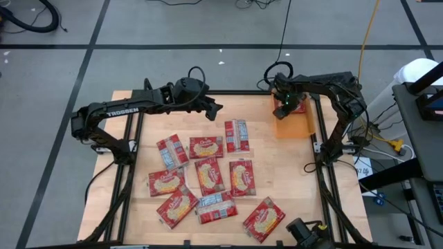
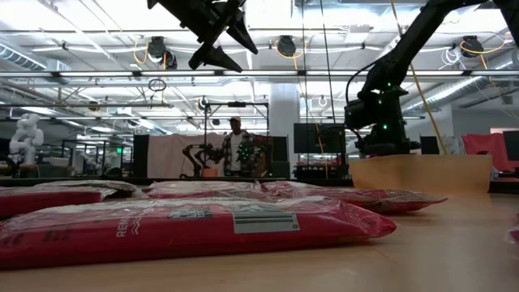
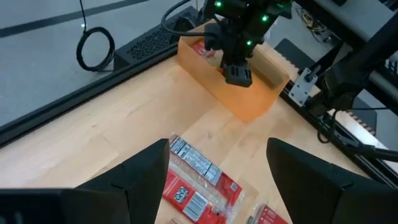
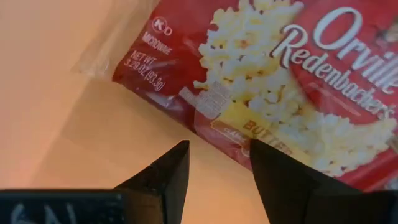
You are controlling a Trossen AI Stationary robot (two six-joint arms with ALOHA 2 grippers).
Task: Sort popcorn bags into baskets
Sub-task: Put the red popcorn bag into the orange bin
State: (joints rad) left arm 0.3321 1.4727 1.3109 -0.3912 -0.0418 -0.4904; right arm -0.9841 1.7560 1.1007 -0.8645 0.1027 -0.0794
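Right gripper: I see it open, over a bag in the bin.
Left gripper: open, waiting.
Handling: I judge bags light, floppy, slick; pinch an edge.

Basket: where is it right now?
High view: the orange basket sits at the table's far right corner, under the right pincer, with one popcorn bag inside; the loose bags lie nearer, centre-left.

The right gripper hides most of the basket's packet, apparently one.
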